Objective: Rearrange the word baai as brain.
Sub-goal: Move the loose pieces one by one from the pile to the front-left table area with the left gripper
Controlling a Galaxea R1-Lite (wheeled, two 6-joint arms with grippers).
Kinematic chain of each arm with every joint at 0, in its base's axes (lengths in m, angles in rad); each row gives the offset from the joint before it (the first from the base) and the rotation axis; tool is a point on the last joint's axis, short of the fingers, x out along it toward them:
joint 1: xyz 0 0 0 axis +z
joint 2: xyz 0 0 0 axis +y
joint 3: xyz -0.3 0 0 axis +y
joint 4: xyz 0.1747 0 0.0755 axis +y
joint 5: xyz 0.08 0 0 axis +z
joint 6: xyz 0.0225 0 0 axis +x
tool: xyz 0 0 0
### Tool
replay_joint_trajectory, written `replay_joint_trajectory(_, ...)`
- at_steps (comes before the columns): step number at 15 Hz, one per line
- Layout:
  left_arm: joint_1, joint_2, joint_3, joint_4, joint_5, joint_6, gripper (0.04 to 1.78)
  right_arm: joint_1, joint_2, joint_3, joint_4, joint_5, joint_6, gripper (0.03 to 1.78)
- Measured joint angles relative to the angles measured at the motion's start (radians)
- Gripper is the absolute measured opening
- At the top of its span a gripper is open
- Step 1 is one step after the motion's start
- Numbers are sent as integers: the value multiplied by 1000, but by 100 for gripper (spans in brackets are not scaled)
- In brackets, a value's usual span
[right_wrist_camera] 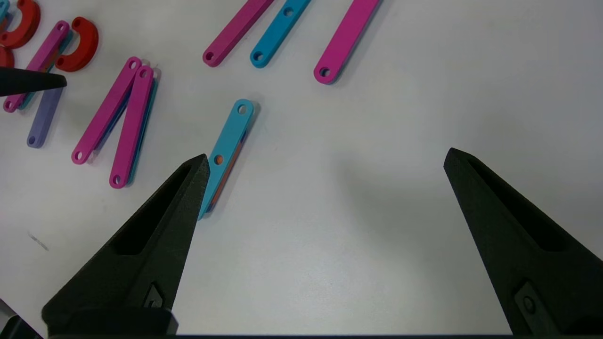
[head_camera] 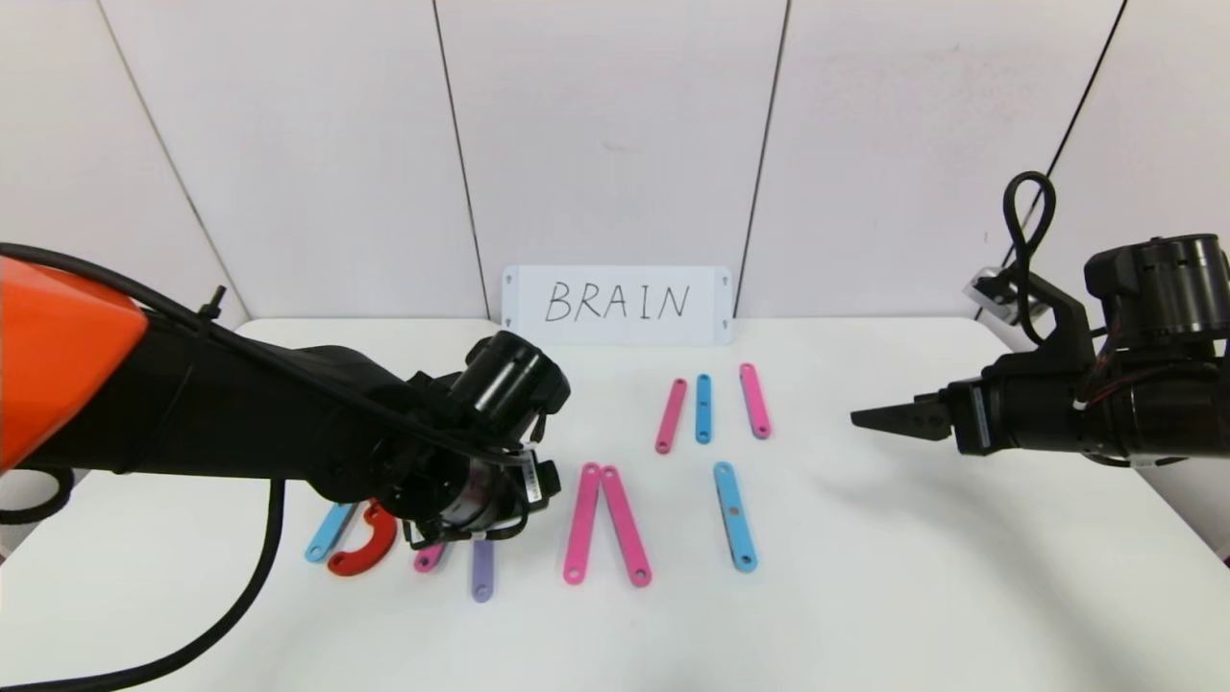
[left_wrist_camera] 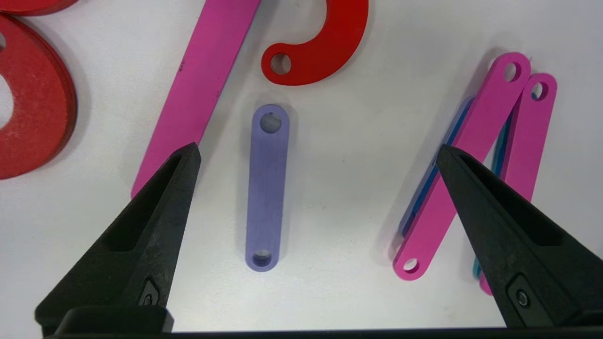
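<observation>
The word brai lies as flat plastic pieces across the white table [head_camera: 913,577]. My left gripper [left_wrist_camera: 318,155] hangs open over the left letters, with a purple bar [left_wrist_camera: 266,188] lying untouched between its fingers. A red hook [left_wrist_camera: 325,44] and a long pink bar [left_wrist_camera: 202,84] lie just beyond it. In the head view the purple bar [head_camera: 481,572] pokes out under the left wrist, beside a red hook [head_camera: 365,548] and a light-blue bar [head_camera: 329,533]. A pink inverted V [head_camera: 605,524] sits mid-table. My right gripper [head_camera: 889,419] hovers open at the right, holding nothing.
A white card [head_camera: 617,304] with handwritten BRAIN leans on the back wall. Three short bars, pink [head_camera: 671,415], blue [head_camera: 703,408] and pink [head_camera: 755,400], lie in front of it. A lone light-blue bar [head_camera: 735,516] lies right of the V.
</observation>
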Motion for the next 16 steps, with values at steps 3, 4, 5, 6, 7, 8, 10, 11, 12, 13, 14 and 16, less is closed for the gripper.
replay_joint_trajectory(3,66,-46,57,-48,-111,112,174,6,0,4,0,-3,-1,174)
replay_joint_trajectory(4,93,-57,81,-82,-142,154,174,10,0,6,-1,-12,-3,174)
replay_joint_trajectory(5,119,-64,104,-116,-166,187,174,14,-1,8,-1,-21,-4,174)
replay_joint_trajectory(6,138,-67,119,-141,-182,200,174,18,-1,10,-1,-27,-4,174)
replay_joint_trajectory(7,150,-68,131,-148,-193,206,174,22,-1,12,-1,-28,-4,174)
replay_joint_trajectory(8,159,-68,138,-150,-199,208,174,24,-1,13,-1,-29,-4,174)
replay_joint_trajectory(10,165,-68,150,-150,-201,208,174,27,-1,14,-1,-29,-4,174)
replay_joint_trajectory(11,166,-68,157,-150,-202,209,174,27,-1,14,-1,-29,-4,174)
replay_joint_trajectory(12,166,-69,162,-150,-202,207,174,27,-1,14,-1,-29,-4,174)
replay_joint_trajectory(13,166,-69,166,-150,-203,207,174,27,-1,14,-1,-29,-4,174)
replay_joint_trajectory(14,166,-69,168,-149,-204,207,174,27,0,14,-1,-29,-4,174)
replay_joint_trajectory(16,161,-71,175,-148,-206,207,174,27,0,14,-1,-29,-4,174)
